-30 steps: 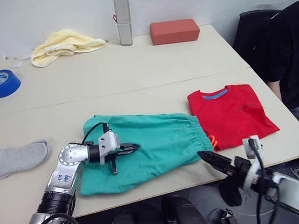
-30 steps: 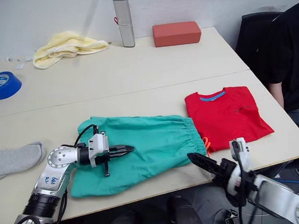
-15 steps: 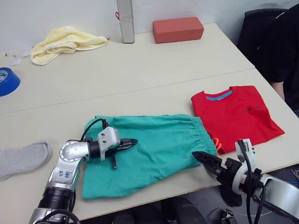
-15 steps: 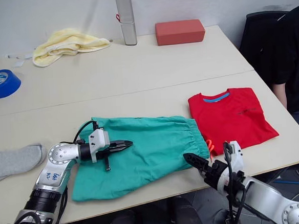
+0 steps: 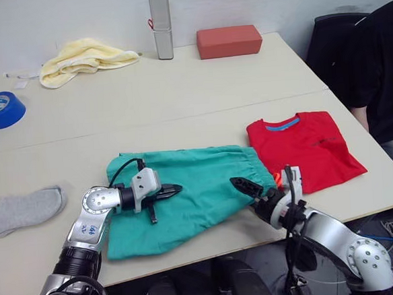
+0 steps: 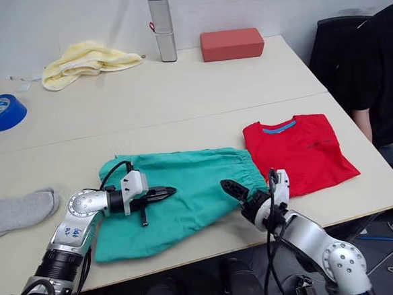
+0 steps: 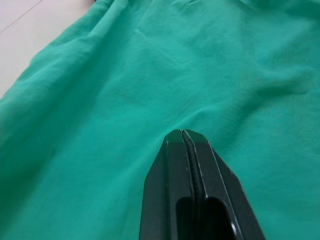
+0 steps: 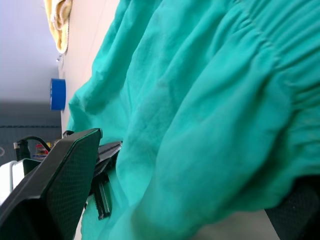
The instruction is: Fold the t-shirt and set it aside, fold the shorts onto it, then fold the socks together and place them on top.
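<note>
So on the far left of the pale tabletop point(image 5: 179, 88) there's a small light grey knitted sock point(image 5: 22, 210), lying flat, well apart from the rest. Next over, the left end effector point(image 5: 169, 190) sits on the teal-green soft fabric shorts point(image 5: 199, 181), fingers pressed together with nothing pinched between them. The shorts are spread flat near the front edge. The right end effector point(image 6: 230, 188) is at their gathered waistband end, jaws wide apart with the waistband fabric bunched between them. Just beside that, the bright red folded cotton t-shirt point(image 5: 304, 150) lies flat on the right.
</note>
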